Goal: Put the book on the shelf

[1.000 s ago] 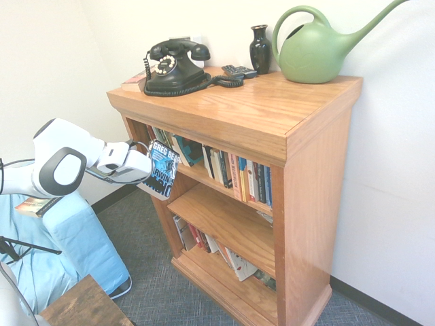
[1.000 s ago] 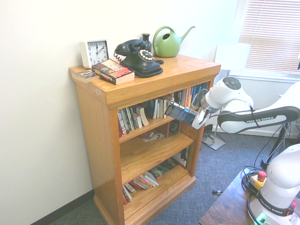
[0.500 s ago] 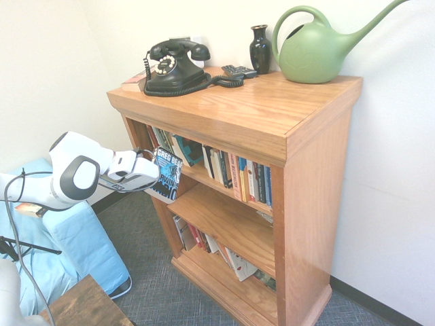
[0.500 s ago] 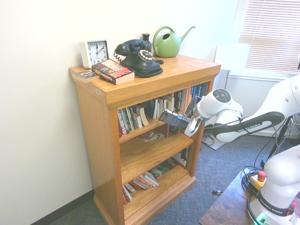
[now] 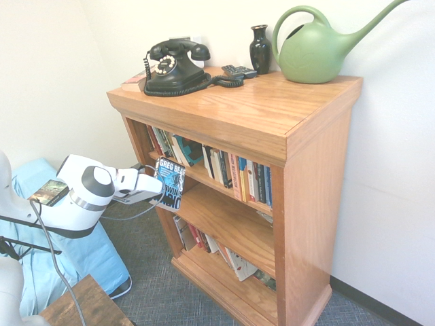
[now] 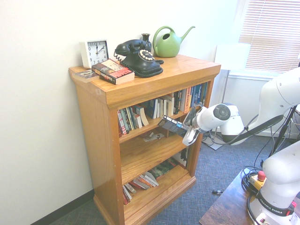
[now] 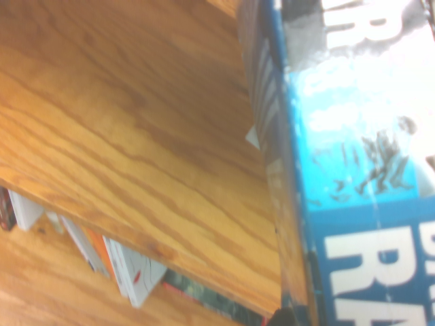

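Greg Bear paperback (image 5: 170, 183): gripped in the clenched gripper (image 5: 158, 189), held tilted just beyond the fingertips, cover upward, before the oak bookcase (image 5: 285, 129) between its upper and middle shelves

The shelf (image 5: 285, 136) offers open access at its middle plank (image 5: 228, 221), which is largely bare. The top plank is blocked by a packed book row (image 5: 224, 166). Leaning books (image 5: 204, 241) occupy the bottom plank. On the top surface, the telephone (image 5: 173, 68) at 10 o'clock and the watering can (image 5: 316, 51) at 2 o'clock obstruct placement.
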Robot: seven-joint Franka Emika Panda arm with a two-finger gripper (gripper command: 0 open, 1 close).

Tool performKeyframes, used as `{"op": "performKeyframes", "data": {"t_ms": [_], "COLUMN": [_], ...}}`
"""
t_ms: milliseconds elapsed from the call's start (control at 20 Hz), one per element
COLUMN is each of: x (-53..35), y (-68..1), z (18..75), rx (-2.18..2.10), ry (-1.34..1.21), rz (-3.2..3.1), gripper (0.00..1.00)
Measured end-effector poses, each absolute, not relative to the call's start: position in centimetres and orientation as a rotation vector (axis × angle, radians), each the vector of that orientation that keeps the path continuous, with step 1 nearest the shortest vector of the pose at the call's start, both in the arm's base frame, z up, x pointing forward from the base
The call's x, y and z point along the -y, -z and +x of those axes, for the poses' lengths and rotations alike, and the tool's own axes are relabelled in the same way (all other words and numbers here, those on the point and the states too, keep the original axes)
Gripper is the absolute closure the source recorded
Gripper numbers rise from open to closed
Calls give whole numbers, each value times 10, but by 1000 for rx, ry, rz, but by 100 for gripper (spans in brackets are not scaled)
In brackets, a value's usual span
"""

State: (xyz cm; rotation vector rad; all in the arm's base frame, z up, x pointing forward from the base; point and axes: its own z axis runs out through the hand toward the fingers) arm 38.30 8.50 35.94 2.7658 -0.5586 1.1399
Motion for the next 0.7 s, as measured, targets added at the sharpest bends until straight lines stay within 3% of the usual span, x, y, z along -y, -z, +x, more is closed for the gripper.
{"op": "performKeyframes", "data": {"t_ms": [700], "x": [-64], "y": [-418], "z": [392], "rx": [783], "ry": [-1221], "rz": [2833], "gripper": [100]}}
